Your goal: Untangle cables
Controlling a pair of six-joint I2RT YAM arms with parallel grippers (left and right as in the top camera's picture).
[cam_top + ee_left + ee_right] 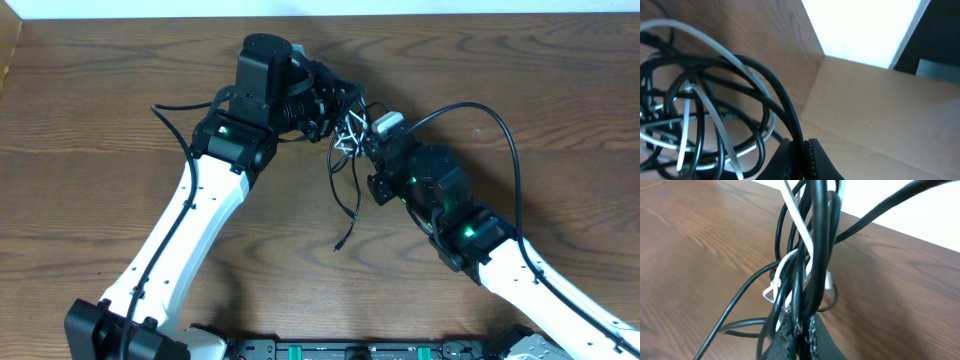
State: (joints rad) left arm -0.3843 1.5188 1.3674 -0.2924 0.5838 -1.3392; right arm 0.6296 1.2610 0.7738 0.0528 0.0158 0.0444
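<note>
A knot of black cable (352, 205) and white cable (349, 137) hangs between my two grippers above the middle of the table. My left gripper (335, 108) meets the knot from the left and my right gripper (370, 152) from the lower right. In the left wrist view the left gripper (802, 157) is shut on a black cable (782, 97), with white cable (715, 115) looped beside it. The right gripper (802, 330) is shut on a bundle of black cable (820, 250), with white cable (795, 222) running through it. A black tail trails onto the table (345, 238).
The wooden table (120, 110) runs to a far edge with a white surface beyond it. The right arm's thicker black wire (503, 125) arcs over the table at the right. A tan board (880, 115) fills the right of the left wrist view.
</note>
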